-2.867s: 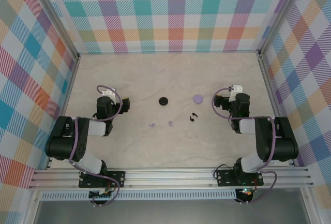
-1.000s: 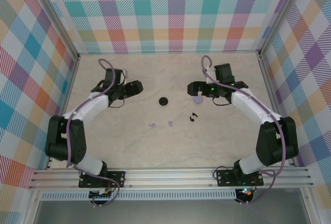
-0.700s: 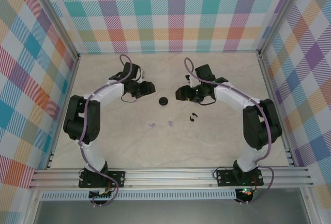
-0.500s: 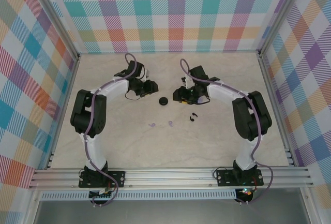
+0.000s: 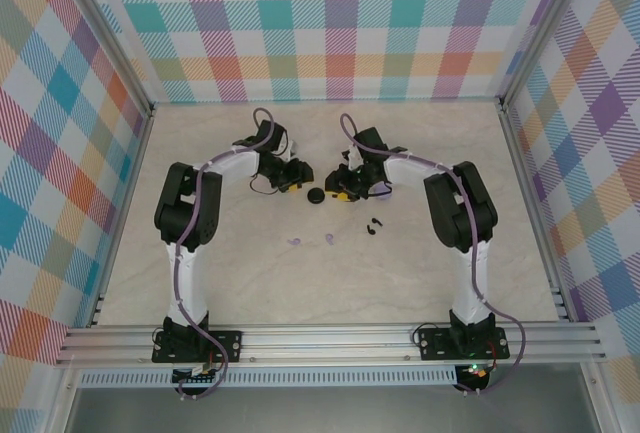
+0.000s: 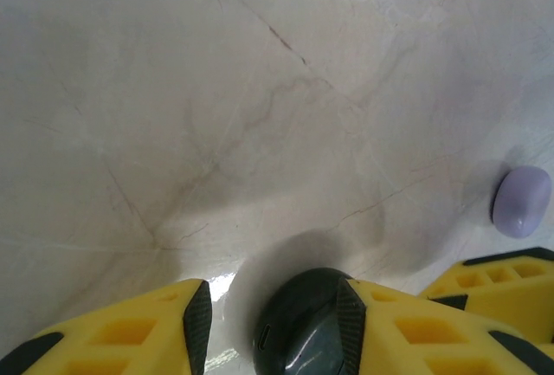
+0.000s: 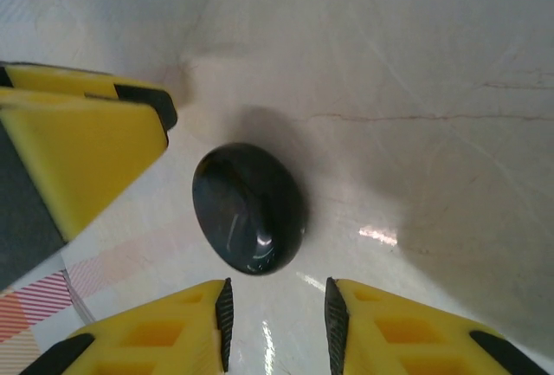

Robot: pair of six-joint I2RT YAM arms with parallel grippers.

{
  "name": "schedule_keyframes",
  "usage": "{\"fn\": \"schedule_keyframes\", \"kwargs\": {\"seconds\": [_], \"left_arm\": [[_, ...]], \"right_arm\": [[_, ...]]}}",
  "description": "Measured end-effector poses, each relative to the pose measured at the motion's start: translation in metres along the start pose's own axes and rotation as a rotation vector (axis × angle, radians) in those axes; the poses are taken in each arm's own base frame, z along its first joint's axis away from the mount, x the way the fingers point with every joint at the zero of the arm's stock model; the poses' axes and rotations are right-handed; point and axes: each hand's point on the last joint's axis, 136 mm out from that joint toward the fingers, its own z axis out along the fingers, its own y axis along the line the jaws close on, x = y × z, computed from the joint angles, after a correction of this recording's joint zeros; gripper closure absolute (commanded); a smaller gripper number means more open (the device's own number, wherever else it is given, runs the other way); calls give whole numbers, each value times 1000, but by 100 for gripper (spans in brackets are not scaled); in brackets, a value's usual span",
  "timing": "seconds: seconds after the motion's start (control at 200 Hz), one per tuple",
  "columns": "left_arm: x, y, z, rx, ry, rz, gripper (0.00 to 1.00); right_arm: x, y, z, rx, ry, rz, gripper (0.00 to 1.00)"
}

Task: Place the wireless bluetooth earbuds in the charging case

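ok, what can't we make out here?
Lilac charging case: top view, hidden under the right arm.
Black charging case: left wrist view, bottom edge cuts it off; unclear whether left gripper grips it.
Black earbuds, lilac earbuds: top view, too small for orientation.

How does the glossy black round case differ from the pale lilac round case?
The glossy black round case is dark with bright reflections; the pale lilac round case is light and duller. The black one sits between the left gripper's yellow fingers; the lilac one lies outside them on the marble table. Both look closed, smooth and rounded.
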Motion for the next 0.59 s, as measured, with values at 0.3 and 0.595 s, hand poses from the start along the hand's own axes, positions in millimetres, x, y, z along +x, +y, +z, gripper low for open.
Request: {"fn": "schedule_keyframes", "kwargs": {"seconds": [0.3, 0.595], "left_arm": [[10, -9, 6, 24, 28, 10, 61], [25, -2, 8, 33, 42, 3, 67]], "right_arm": [[-8, 0, 15, -20, 23, 22, 68], [-13, 3, 23, -25, 34, 24, 75]]}}
